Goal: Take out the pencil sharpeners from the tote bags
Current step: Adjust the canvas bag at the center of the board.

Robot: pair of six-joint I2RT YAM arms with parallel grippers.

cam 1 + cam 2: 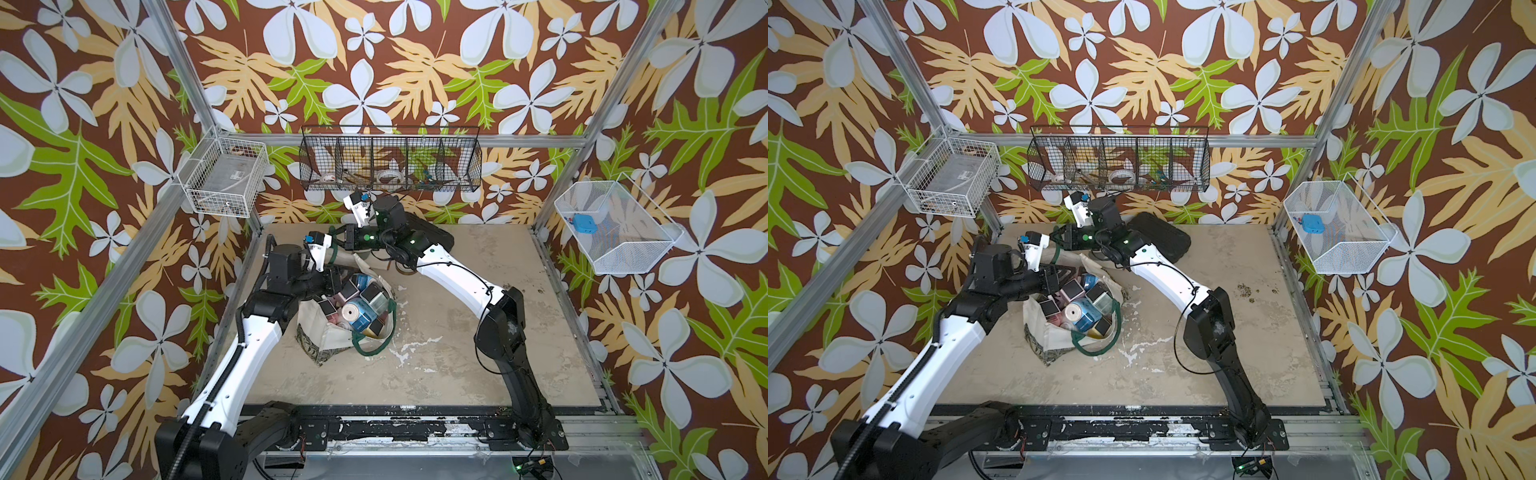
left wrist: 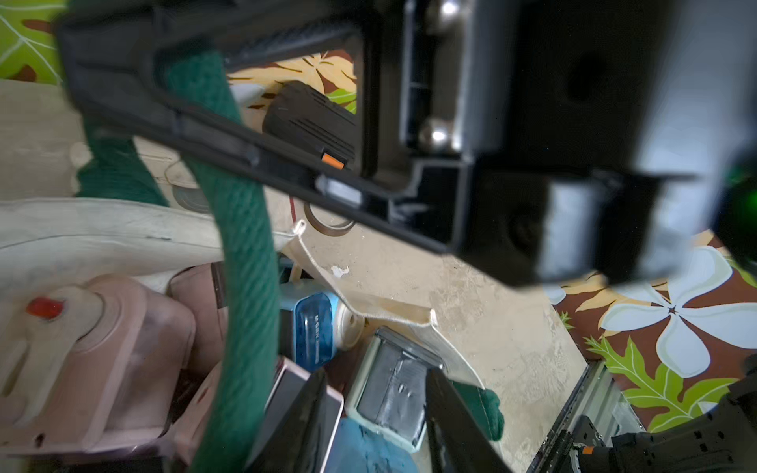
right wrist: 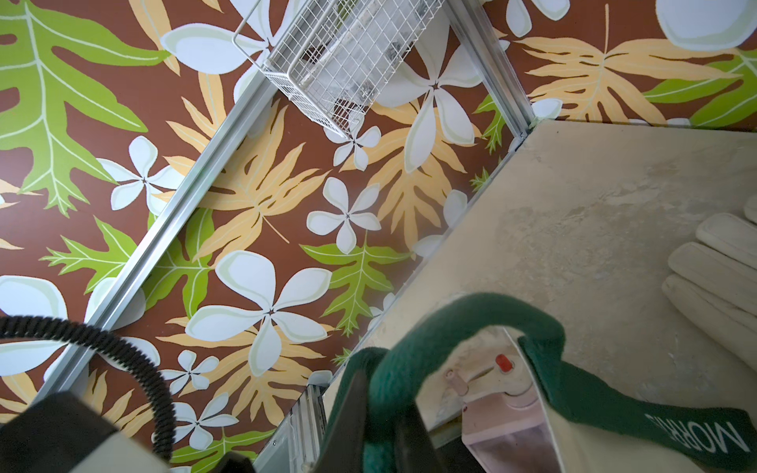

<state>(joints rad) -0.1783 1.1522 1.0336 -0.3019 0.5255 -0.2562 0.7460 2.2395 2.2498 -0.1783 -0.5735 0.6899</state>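
Flowered wallpaper walled in a worn beige tabletop. At nine o'clock of its middle sat the tote bag, mouth up and heaped with pencil sharpeners in pink, blue and mint. From the bag's nine o'clock side the left gripper reached into the pile. In its wrist view the jaws stood part-spread to either side of a mint sharpener, but whether they gripped it I could not tell. At the bag's eleven o'clock rim the right gripper had its jaws pressed together on the green strap handle, holding that side of the mouth up. Further along, at the table's twelve o'clock, lay a black case. No sharpener showed on the tabletop outside the bag, so I judged the task barely begun. The bag was propped open and a first pick was perhaps in hand. Nearly the whole heap was left to lift out.
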